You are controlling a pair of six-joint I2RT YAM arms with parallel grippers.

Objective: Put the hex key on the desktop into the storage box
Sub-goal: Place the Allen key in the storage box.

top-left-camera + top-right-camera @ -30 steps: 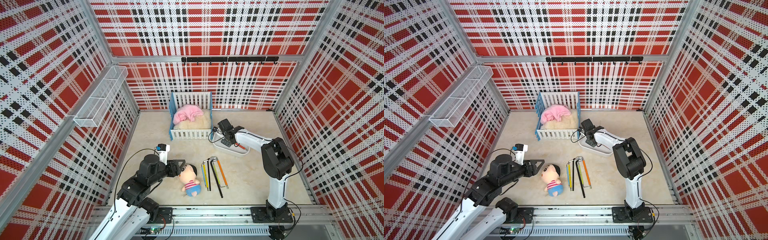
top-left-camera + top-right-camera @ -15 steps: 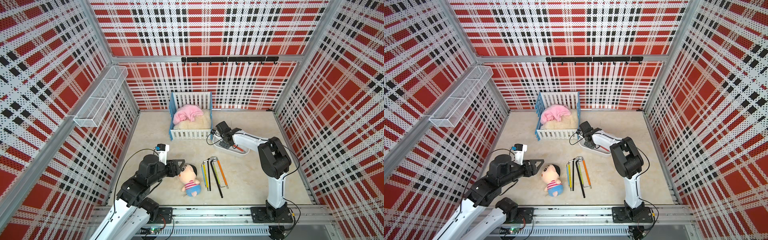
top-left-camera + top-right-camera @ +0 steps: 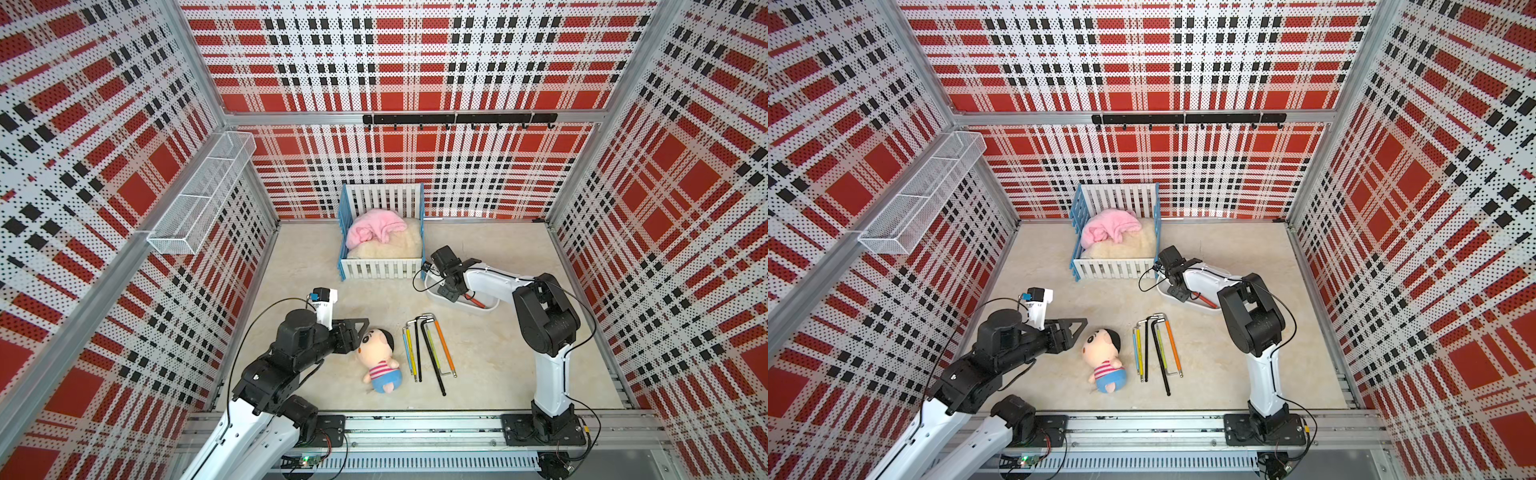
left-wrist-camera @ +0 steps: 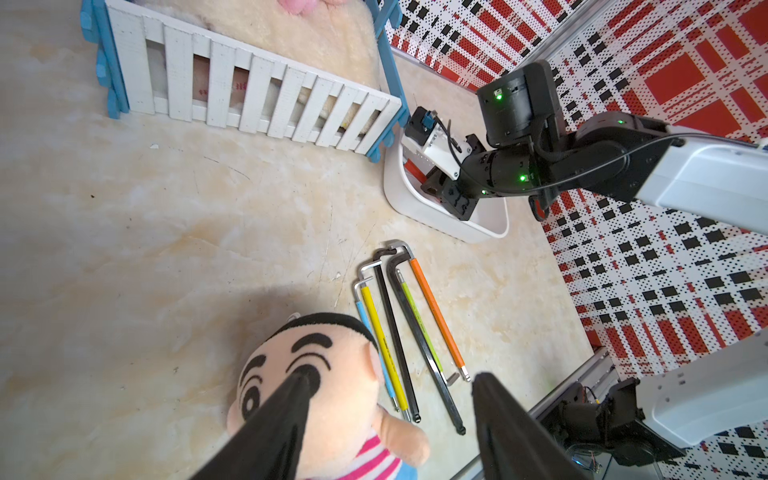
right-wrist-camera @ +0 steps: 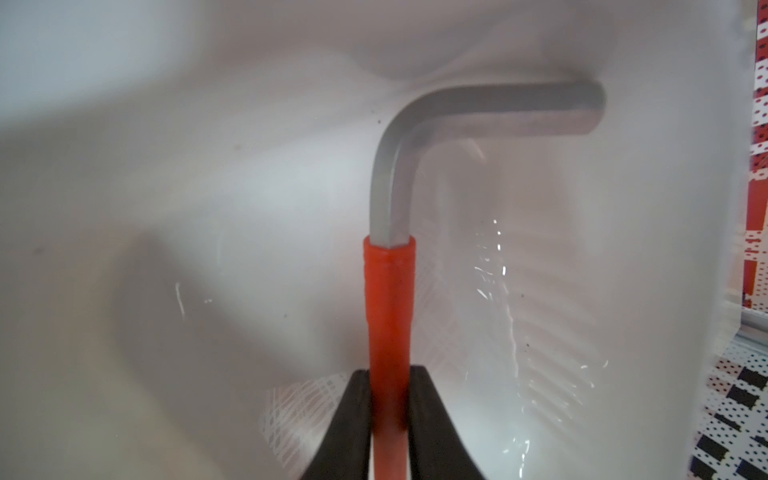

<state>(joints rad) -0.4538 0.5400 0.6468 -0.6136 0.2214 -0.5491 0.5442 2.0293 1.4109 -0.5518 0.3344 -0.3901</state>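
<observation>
My right gripper (image 5: 390,374) reaches down into the white storage box (image 3: 482,311), which stands right of the crib. Its pads lie against both sides of the red sleeve of a hex key (image 5: 390,299). The key's bare bent end lies near the box's inner wall (image 5: 208,166), and its red shaft (image 3: 478,300) shows inside the box in both top views. Several more hex keys (image 3: 428,353) with blue, yellow, black, green and orange shafts lie side by side on the desktop (image 3: 498,374). My left gripper (image 4: 390,378) hovers open and holds nothing, over the doll's head.
A plush doll (image 3: 376,353) lies just left of the loose keys. A blue-and-white crib (image 3: 382,237) with pink and cream cloth stands at the back, touching distance from the box. A wire basket (image 3: 203,195) hangs on the left wall, and a black hook rail (image 3: 457,119) on the back wall.
My right gripper has slid a little toward the crib end of the box and lower, still with the red key between its pads. The left arm has not moved.
</observation>
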